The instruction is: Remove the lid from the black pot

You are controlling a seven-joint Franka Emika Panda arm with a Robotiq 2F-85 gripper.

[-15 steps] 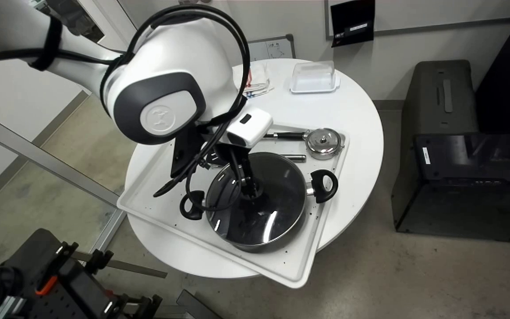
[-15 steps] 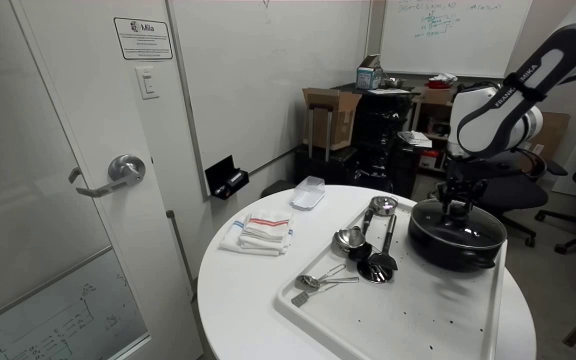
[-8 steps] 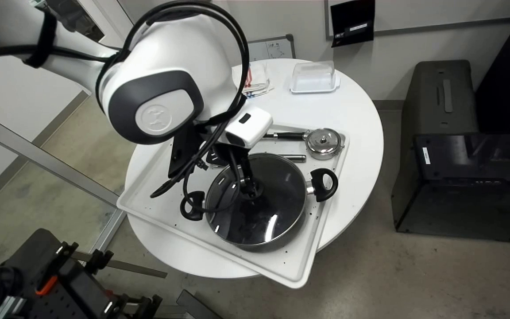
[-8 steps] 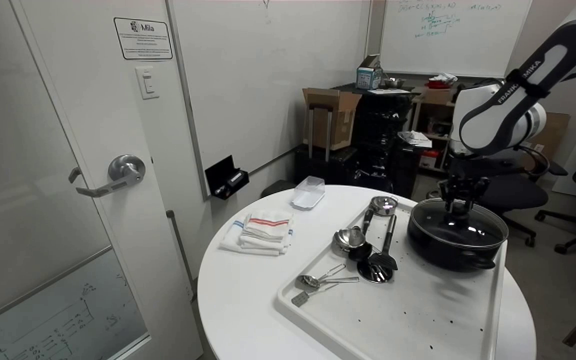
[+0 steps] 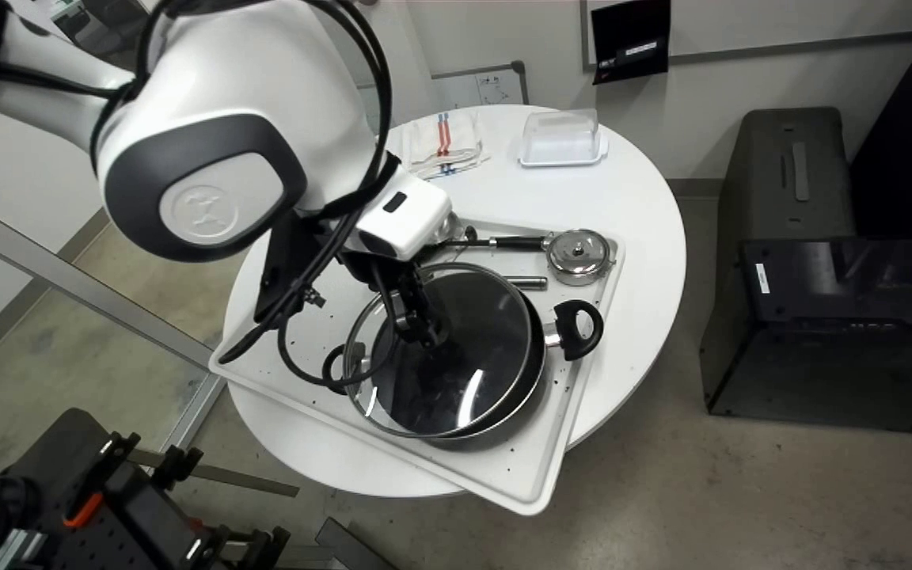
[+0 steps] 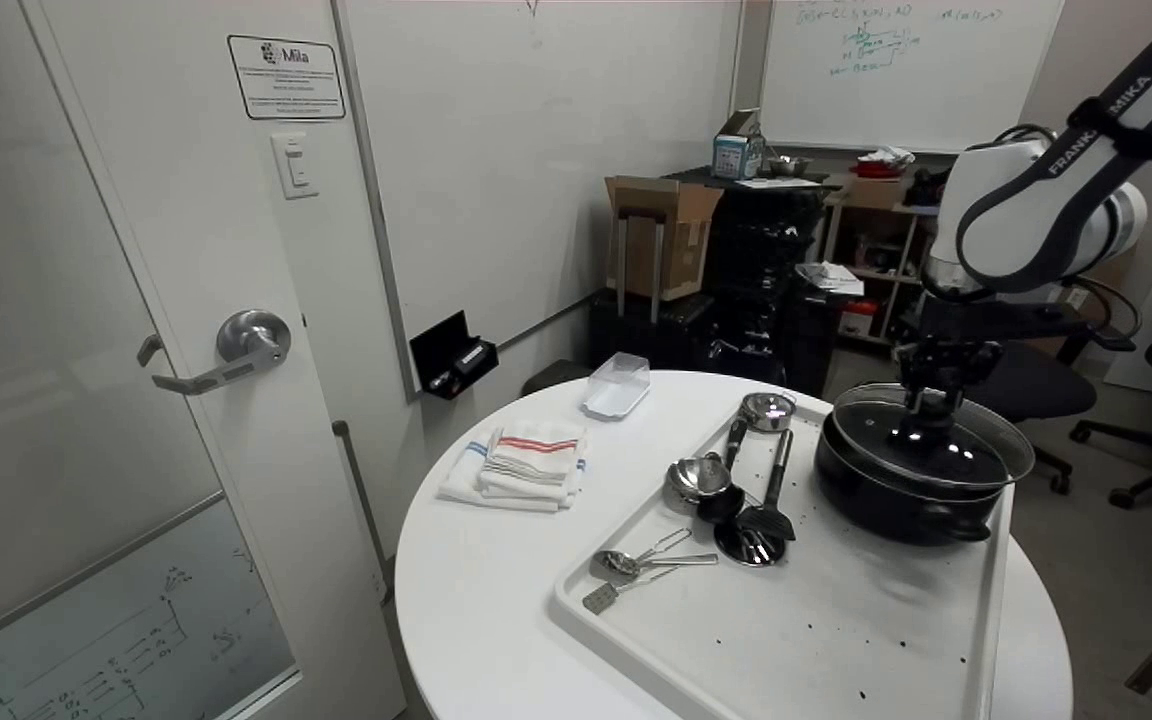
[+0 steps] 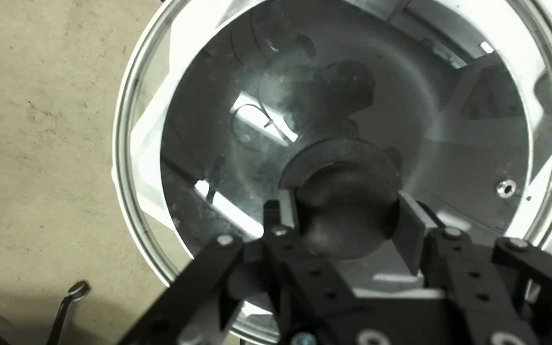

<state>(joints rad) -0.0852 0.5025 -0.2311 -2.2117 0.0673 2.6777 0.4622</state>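
In an exterior view: my black two-fingered claw (image 5: 431,336) has just drawn the see-through, metal-rimmed round glass lid (image 5: 456,388) up and off centre; a dark crescent of the wide, shallow, loop-handled black pot (image 5: 537,348) shows past it. Meaning, as I judge it: lid unseated, removal well along, setting-down left to do. Against half a second ago, when lid and pot lined up: my white arm (image 5: 258,71) has swung picture-left, baring more of the striped, folded white towels (image 5: 432,142). Pot itself unmoved.

In an exterior view: lid (image 6: 936,458) above the pot, overhanging it on the picture's right; earlier, the rims met. Pot on the off-white rectangular tray (image 6: 836,620), same spot.

Wrist view: fingers (image 7: 410,230) either side of the lid's dark round knob (image 7: 345,220); I read it as a grip, claw narrowed onto the knob. Pale band between lid rim and pot's dark disc, left and right: probably lifted clear, though I can't see the whole edge.
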